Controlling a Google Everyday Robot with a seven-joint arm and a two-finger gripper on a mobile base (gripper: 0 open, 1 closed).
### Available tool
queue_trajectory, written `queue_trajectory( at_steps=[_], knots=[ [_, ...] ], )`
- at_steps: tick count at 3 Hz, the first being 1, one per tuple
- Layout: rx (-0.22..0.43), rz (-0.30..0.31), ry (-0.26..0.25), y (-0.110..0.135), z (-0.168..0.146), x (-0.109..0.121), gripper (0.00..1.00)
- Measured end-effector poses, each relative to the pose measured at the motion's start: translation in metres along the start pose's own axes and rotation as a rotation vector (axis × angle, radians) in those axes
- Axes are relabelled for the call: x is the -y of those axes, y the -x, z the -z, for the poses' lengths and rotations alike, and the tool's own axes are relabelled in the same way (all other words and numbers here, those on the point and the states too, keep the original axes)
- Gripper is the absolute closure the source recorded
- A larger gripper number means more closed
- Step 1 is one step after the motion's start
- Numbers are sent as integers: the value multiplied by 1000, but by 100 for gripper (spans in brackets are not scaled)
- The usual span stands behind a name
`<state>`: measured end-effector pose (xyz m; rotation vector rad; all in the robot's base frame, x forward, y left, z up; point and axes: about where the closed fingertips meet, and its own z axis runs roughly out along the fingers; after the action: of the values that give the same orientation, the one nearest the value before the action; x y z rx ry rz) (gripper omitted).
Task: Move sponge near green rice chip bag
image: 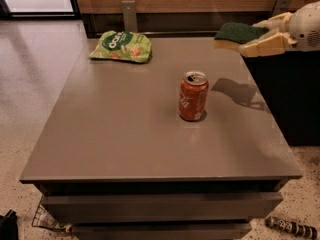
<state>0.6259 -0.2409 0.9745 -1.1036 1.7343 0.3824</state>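
The sponge (236, 34), dark green on top with pale yellow foam below, is held in the air above the table's far right corner. My gripper (250, 38), cream-coloured, reaches in from the right edge and is shut on the sponge. The green rice chip bag (121, 46) lies flat at the table's far left, well to the left of the sponge. The sponge's shadow falls on the table right of the can.
An orange-red soda can (193, 96) stands upright near the middle of the grey table (115, 129), between bag and gripper. A dark cabinet (290, 94) stands right of the table. Wooden wall and metal brackets (129, 15) run behind. Small objects lie on the floor (291, 227).
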Motion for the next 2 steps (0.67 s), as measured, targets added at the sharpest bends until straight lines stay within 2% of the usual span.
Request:
queue_trajectory(
  at_steps=[2],
  knots=[
    [62, -48, 13, 14, -142, 26, 100]
  ],
)
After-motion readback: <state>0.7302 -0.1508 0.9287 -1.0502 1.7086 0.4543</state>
